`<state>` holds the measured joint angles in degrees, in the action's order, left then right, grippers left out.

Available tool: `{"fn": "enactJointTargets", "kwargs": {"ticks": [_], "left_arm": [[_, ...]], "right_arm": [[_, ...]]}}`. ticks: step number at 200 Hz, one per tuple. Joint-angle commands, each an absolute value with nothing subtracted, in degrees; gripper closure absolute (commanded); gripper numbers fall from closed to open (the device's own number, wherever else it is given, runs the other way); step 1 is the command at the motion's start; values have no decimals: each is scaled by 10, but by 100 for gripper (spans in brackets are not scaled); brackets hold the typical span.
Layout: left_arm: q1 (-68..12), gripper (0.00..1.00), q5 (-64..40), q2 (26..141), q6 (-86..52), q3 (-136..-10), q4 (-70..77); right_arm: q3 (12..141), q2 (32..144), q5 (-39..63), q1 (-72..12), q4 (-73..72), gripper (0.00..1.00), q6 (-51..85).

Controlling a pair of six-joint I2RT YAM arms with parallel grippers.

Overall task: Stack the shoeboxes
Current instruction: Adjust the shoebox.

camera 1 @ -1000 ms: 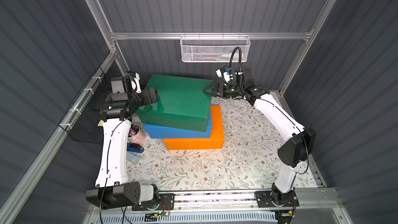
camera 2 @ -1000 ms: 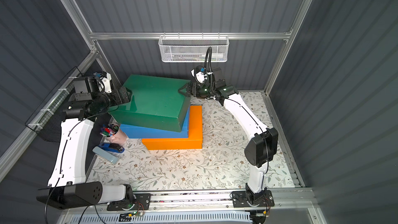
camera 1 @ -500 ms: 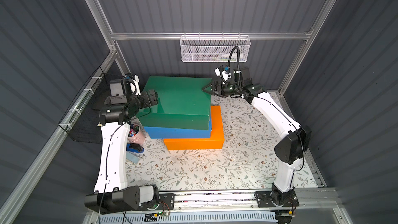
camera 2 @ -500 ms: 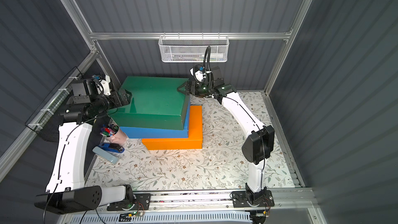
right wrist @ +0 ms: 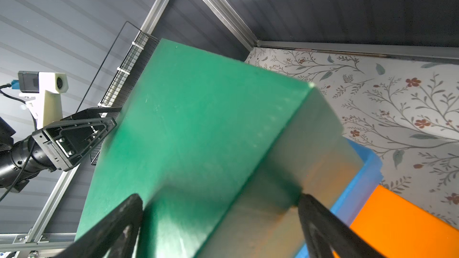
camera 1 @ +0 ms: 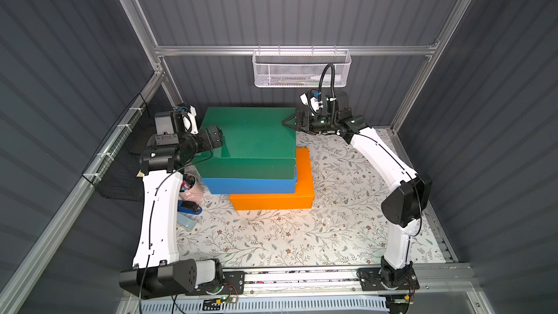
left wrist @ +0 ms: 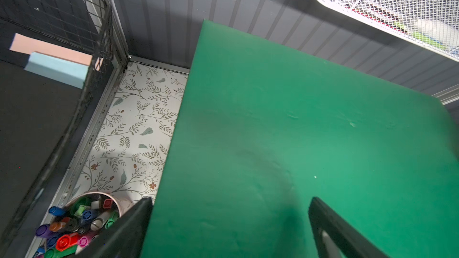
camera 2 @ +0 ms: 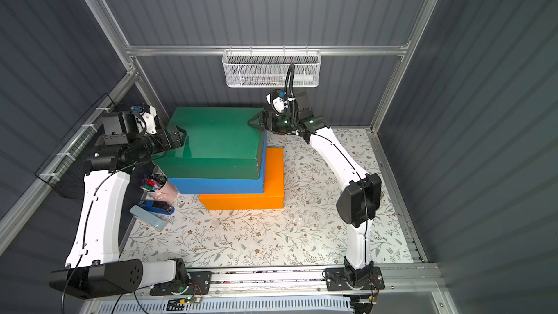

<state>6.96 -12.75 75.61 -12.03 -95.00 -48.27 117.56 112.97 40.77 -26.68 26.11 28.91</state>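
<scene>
The three shoeboxes lie in one pile. The dark green one (camera 1: 250, 137) (camera 2: 217, 134) rests on the blue one (camera 1: 250, 185) (camera 2: 217, 185), which rests on the orange one (camera 1: 303, 173) (camera 2: 274, 173); the orange box juts out to the right and front. My left gripper (camera 1: 219, 140) (camera 2: 181, 135) (left wrist: 231, 199) is open at the green lid's (left wrist: 298, 145) left edge, one finger beside the edge and one over the lid. At the green box's (right wrist: 198, 120) far right corner my right gripper (camera 1: 287, 122) (camera 2: 252, 122) (right wrist: 218, 197) stands open across lid and side wall.
A pink cup of markers (camera 1: 188, 187) (camera 2: 155, 185) (left wrist: 87, 209) and two staplers (camera 2: 155, 211) sit left of the pile under my left arm. A white mesh basket (camera 1: 300, 69) hangs on the back wall. A black wire basket (camera 1: 120, 152) hangs on the left wall.
The green box was tilted and skewed over the blue box; now it lies flat and squared on it. Both grippers moved slightly with it and stayed open.
</scene>
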Motion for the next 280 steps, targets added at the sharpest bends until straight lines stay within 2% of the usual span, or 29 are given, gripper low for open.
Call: {"fn": "enactJointTargets", "kwargs": {"ticks": [1,54,103,180,280], "left_arm": [[65,0,-176,743,-138,-940,-494],[65,0,-189,733,-147,-932,-493],[66,0,-143,723,-157,-958,-509],[66,0,-99,759,-146,-987,-513],[66,0,-123,814,-131,-1000,-483]], "right_arm": [[1190,1149,425,-272,263,1,292],[1194,1159,429,-268,246,1,295],[1194,1157,434,-268,247,1,301],[1136,1109,385,-267,253,1,290],[1094,1078,361,-270,235,1,326]]}}
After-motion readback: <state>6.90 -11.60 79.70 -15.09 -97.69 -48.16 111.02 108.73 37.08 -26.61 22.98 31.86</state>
